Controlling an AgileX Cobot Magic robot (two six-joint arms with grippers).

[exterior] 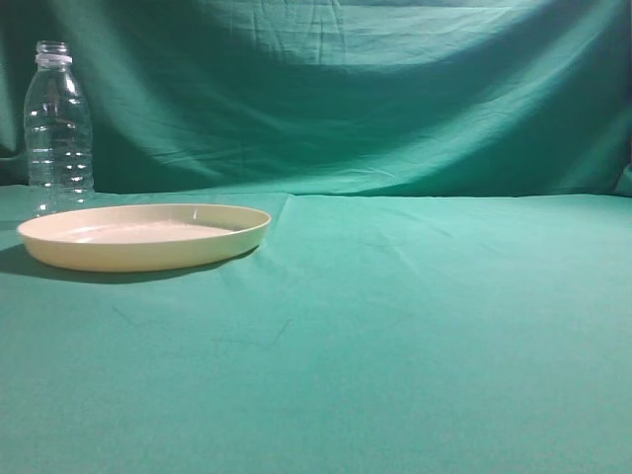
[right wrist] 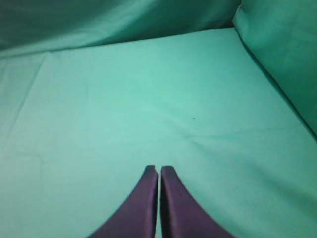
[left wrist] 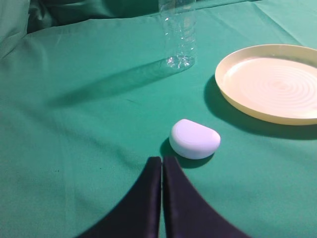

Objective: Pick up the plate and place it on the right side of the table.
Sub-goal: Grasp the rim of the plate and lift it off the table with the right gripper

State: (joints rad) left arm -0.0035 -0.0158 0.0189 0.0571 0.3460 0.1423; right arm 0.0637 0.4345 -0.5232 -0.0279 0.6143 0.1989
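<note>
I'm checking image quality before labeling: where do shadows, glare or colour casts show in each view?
Exterior view: dim; plate casts a shadow on its left. Left wrist view: bottle throws a long shadow leftward; plate centre is washed out. Right wrist view: bright, pale teal cast; fingers look purple, table shadowless.

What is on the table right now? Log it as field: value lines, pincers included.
plate: pale cream plate, empty, flat on the table's left side
bottle: clear bottle, upright behind the plate
small object: white rounded case on the cloth ahead of the left pincer
left pincer: left pincer, shut, holding nothing
right pincer: right pincer, shut, over bare cloth
task state: plate not yet picked up
</note>
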